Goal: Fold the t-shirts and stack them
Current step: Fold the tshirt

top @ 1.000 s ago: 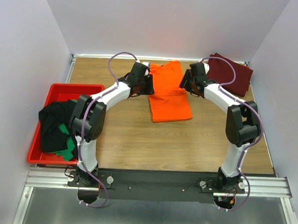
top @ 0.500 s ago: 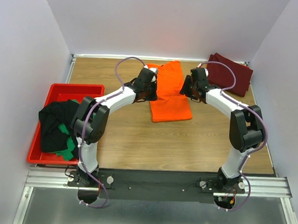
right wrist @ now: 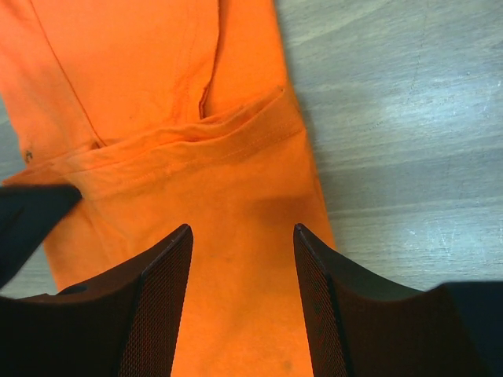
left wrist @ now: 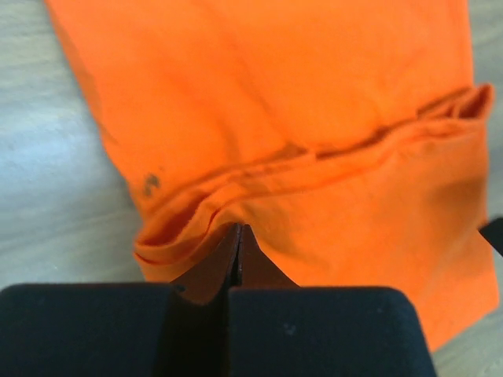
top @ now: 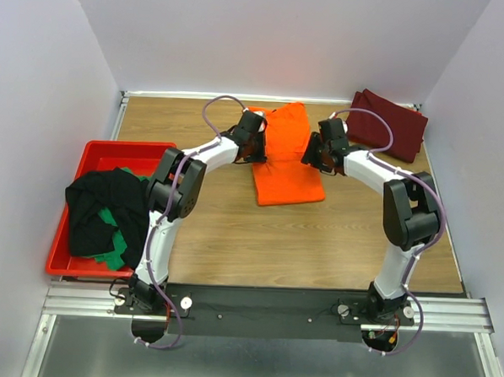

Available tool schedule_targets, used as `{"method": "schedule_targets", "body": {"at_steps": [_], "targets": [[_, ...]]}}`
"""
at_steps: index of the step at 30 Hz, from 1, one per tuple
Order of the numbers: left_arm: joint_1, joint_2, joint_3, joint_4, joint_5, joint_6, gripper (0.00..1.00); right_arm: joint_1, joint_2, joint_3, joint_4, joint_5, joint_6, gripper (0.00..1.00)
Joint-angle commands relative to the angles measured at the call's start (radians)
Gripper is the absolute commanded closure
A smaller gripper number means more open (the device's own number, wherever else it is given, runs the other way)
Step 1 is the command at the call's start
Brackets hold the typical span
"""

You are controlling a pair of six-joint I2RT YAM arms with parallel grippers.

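Observation:
A bright orange t-shirt (top: pixel 289 161) lies partly folded at the back middle of the table, with a doubled hem running across it (left wrist: pixel 330 157). My left gripper (top: pixel 256 146) is at its left edge. In the left wrist view its jaws (left wrist: pixel 239 229) are shut, and the cloth puckers round their tips. My right gripper (top: pixel 315 155) is at the shirt's right side. It (right wrist: pixel 244 232) is open, and orange cloth (right wrist: pixel 157 78) lies below and between its fingers. A dark maroon t-shirt (top: pixel 392 124) lies folded at the back right.
A red bin (top: pixel 101 157) at the left table edge holds crumpled black (top: pixel 99 210) and green (top: pixel 113 249) shirts. Bare wooden tabletop (top: pixel 300 242) lies in front of the orange shirt. White walls close in the back and both sides.
Both grippers moved in to the orange shirt's sides. The left one went from open to shut at the left edge. The right one narrowed a little.

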State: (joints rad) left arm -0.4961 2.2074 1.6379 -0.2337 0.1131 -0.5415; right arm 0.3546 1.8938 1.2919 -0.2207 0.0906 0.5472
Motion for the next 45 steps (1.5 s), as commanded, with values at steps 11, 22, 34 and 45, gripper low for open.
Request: {"method": "schedule_targets", "body": {"at_steps": [11,22,34,45], "targets": [[0.008,0.061,0.046,-0.029,-0.015,-0.026,0.99,0.018,-0.009,-0.086,0.049,0.026,0.010,0.39],[0.013,0.075,0.065,-0.052,-0.030,-0.015,1.00,0.034,0.114,0.119,0.053,0.129,-0.085,0.54],[0.028,0.071,0.066,-0.056,-0.023,-0.008,1.00,0.032,0.252,0.230,0.101,0.161,-0.167,0.55],[0.031,0.069,0.043,-0.058,-0.024,-0.014,1.00,0.030,0.275,0.175,0.099,0.164,-0.139,0.55]]}}
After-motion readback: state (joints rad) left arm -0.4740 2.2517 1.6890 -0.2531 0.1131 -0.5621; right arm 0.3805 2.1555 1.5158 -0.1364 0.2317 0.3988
